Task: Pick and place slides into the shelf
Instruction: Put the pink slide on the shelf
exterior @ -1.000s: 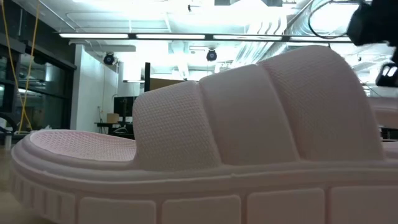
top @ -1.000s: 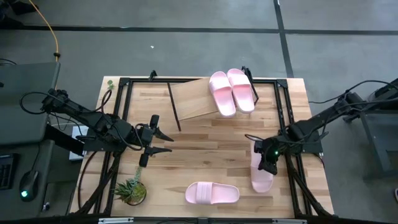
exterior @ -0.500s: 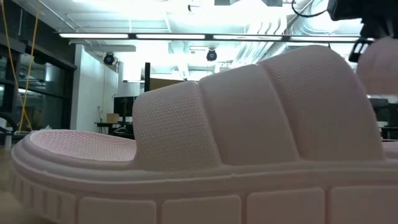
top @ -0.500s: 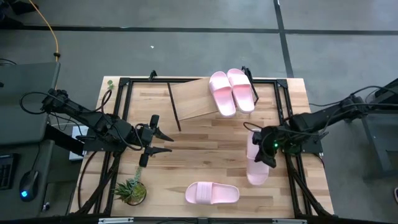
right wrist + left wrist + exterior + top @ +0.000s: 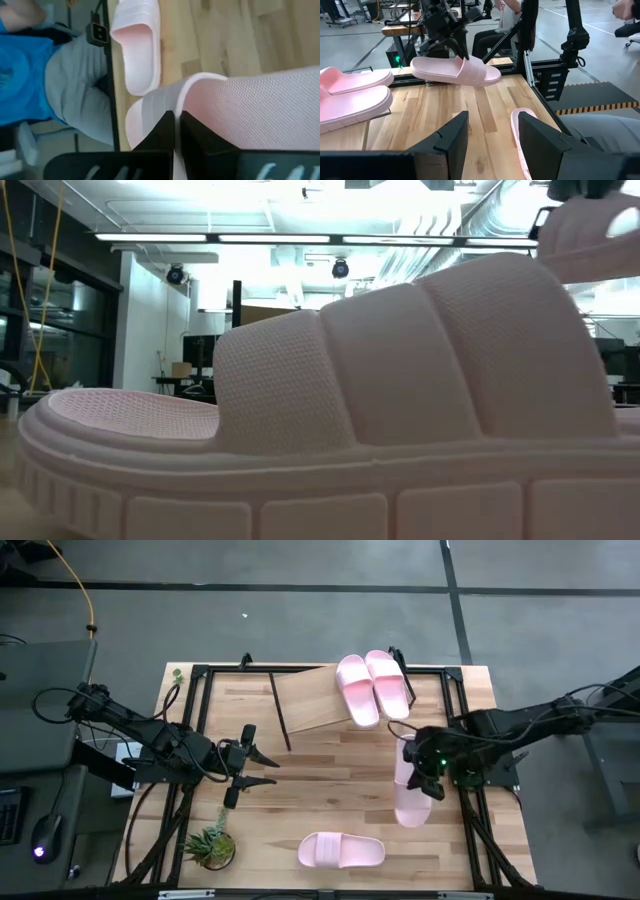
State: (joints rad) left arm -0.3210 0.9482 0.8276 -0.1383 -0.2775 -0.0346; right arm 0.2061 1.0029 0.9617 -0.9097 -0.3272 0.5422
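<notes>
Two pink slides (image 5: 358, 688) (image 5: 388, 683) lie side by side on the slanted wooden shelf (image 5: 310, 700) at the table's far edge. A third slide (image 5: 341, 851) rests sole-down near the table's front edge and fills the low view (image 5: 320, 410). My right gripper (image 5: 432, 780) is shut on a fourth slide (image 5: 455, 70), which it holds in the air at the table's right side. My left gripper (image 5: 262, 767) stands open over the table's left half, with nothing between its fingers (image 5: 455, 140). My right gripper pinches the slide's strap at its edge (image 5: 192, 87) between its two fingers. The fingers (image 5: 457, 42) slant down onto it from above. The slide hangs below them clear of the table, sole down and nearly level.
A small potted plant (image 5: 212, 847) sits at the table's front left corner. A black metal frame (image 5: 455, 720) runs round the table's edges. A person in a blue top and grey trousers (image 5: 50, 75) sits just past the table's front edge.
My right gripper has gone up and toward the table's far edge, shut on the slide throughout. The slide, which lay on the table by the right edge, is now lifted clear and has travelled with the gripper.
</notes>
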